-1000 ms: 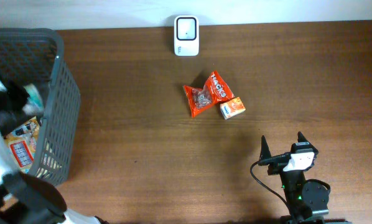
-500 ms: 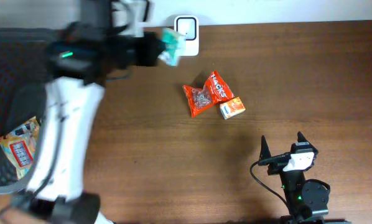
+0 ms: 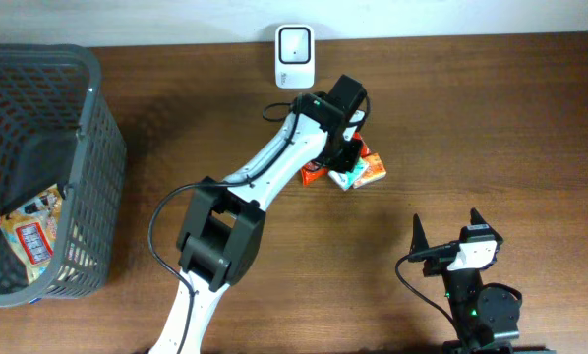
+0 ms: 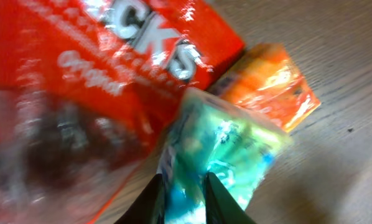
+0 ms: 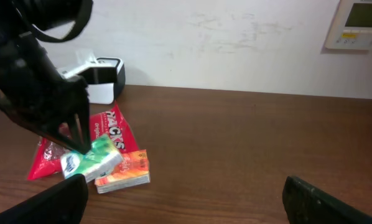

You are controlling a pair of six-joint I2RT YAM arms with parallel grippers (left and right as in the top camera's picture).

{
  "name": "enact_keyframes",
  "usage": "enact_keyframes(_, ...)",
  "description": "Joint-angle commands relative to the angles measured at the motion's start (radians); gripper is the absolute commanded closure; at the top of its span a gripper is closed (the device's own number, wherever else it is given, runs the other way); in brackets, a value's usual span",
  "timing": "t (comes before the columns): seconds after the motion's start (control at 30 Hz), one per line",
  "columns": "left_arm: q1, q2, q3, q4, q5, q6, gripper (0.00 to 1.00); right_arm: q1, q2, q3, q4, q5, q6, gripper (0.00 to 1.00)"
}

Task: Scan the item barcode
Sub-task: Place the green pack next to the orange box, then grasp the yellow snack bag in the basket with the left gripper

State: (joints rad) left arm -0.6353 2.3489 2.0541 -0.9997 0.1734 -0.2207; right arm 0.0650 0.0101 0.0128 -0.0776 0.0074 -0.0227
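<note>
A green packet [image 4: 229,143] sits between the narrowly spaced fingers of my left gripper [image 4: 183,186], which have opened and let go of it. It rests against a red snack bag [image 4: 80,81] and an orange box [image 4: 273,84]. From overhead, the left gripper [image 3: 345,157] is down over this pile at the table's middle, below the white scanner [image 3: 295,56]. The right wrist view shows the green packet [image 5: 93,158] lying on the orange box [image 5: 127,171] beside the red bag [image 5: 111,127]. My right gripper [image 3: 445,233] stands open near the front edge, holding nothing.
A dark mesh basket [image 3: 97,147] stands at the left edge with a printed packet [image 3: 30,231] inside. The left arm [image 3: 264,162] stretches diagonally across the table from the front left to the pile. A wall panel [image 5: 357,22] hangs behind.
My left arm swung out of the basket with the green packet, passed in front of the scanner, then came down onto the pile. The right arm has not moved.
</note>
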Motion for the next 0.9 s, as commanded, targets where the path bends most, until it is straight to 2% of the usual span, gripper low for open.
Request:
enact_keyframes(0.0,0.063,-0.006,0.145,-0.120,-0.007,-0.002,0.42,-0.006,-0.006,-0.007,-0.004,0.005,0.004,0.01)
enact_keyframes(0.03,0.074,-0.006,0.198,-0.169,0.032,-0.002,0.18,-0.006,-0.006,-0.007,-0.005,0.005,0.004,0.01)
enact_keyframes(0.07,0.076,-0.006,0.238,-0.204,0.032,-0.002,0.12,-0.006,-0.006,-0.007,-0.004,0.005,0.004,0.01)
enact_keyframes(0.2,0.138,-0.015,0.618,-0.473,0.027,-0.001,0.16,-0.006,-0.006,-0.007,-0.005,0.005,0.004,0.01)
enact_keyframes(0.23,0.200,-0.033,0.791,-0.591,0.027,-0.001,0.12,-0.006,-0.006,-0.007,-0.005,0.005,0.004,0.02)
enact_keyframes(0.27,0.256,-0.051,0.907,-0.679,0.027,0.013,0.01,-0.006,-0.006,-0.007,-0.005,0.005,0.004,0.02)
enact_keyframes(0.37,0.426,-0.170,1.050,-0.688,0.116,0.035,0.01,-0.006,-0.006,-0.007,-0.005,0.005,0.004,0.01)
enact_keyframes(0.43,0.626,-0.278,1.056,-0.689,0.116,0.036,0.01,-0.006,-0.006,-0.007,-0.004,0.005,0.004,0.01)
enact_keyframes(0.53,0.843,-0.400,0.975,-0.689,0.111,0.088,0.01,-0.006,-0.006,-0.007,-0.005,0.005,0.004,0.01)
enact_keyframes(0.6,0.990,-0.489,0.808,-0.688,-0.022,0.069,0.01,-0.006,-0.006,-0.007,-0.004,0.005,0.004,0.01)
enact_keyframes(0.67,1.100,-0.521,0.661,-0.688,-0.175,-0.003,0.01,-0.006,-0.006,-0.007,-0.004,0.005,0.004,0.02)
enact_keyframes(0.73,1.208,-0.516,0.454,-0.678,-0.282,-0.142,0.01,-0.006,-0.006,-0.007,-0.005,0.005,0.004,0.01)
enact_keyframes(0.77,1.232,-0.516,0.331,-0.660,-0.381,-0.220,0.01,-0.006,-0.006,-0.007,-0.005,0.005,0.004,0.01)
enact_keyframes(0.87,1.240,-0.516,-0.043,-0.475,-0.391,-0.220,0.01,-0.006,-0.006,-0.007,-0.004,0.005,0.004,0.01)
